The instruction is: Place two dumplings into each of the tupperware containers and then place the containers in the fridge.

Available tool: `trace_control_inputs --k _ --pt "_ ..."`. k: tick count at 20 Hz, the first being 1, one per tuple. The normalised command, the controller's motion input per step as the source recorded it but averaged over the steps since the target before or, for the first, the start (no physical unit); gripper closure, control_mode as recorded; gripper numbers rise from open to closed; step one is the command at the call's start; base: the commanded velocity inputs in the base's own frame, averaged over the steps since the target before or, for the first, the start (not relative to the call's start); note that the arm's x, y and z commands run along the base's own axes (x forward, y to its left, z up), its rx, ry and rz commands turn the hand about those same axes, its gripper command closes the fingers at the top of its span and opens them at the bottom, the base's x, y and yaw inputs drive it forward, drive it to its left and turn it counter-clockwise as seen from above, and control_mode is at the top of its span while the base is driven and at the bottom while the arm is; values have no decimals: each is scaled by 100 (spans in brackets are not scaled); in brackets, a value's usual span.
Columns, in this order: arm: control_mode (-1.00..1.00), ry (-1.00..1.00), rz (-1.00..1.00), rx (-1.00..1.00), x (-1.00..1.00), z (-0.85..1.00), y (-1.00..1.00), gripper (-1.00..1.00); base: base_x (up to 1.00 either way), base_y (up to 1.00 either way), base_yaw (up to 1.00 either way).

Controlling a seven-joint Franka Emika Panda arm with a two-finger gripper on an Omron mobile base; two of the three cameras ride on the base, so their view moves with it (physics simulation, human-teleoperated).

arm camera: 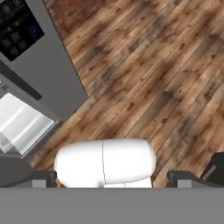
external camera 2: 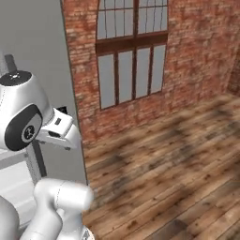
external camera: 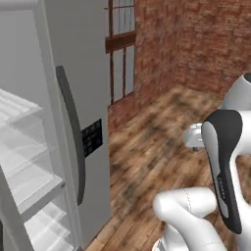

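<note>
The silver-grey fridge (external camera: 90, 73) stands at the left with its inside showing, white shelves (external camera: 27, 164) bare of any container. Its door carries a dark handle (external camera: 73, 142) and a black dispenser panel (external camera: 92, 137). In the hand view the fridge door (arm camera: 50, 65) lies at the upper left, with the white shelves (arm camera: 22, 122) below it. My gripper (arm camera: 111, 178) hangs over the wooden floor to the right of the fridge, open, its fingertips (arm camera: 43, 177) far apart with nothing held. The dumplings and the tupperware containers are out of view.
Wooden plank floor (external camera: 152, 147) stretches to the right of the fridge. A red brick wall (external camera 2: 197, 61) with a tall window (external camera 2: 131, 51) closes the room behind. My folded arm (external camera: 223, 162) rises at the lower right of the left base view.
</note>
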Motion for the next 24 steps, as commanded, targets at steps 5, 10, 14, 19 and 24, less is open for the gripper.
trace_control_inputs --k 5,10,14,19,24 --pt "100 0 0 0 0 0 0 -100 0 -4 -90" --pt "100 0 0 0 0 0 0 -100 1 0 -89" --pt "100 0 0 0 0 0 0 -100 13 0 -85" --pt "100 0 0 0 0 0 0 -100 70 38 -51" --pt "100 0 0 0 0 0 0 -100 92 100 -12"
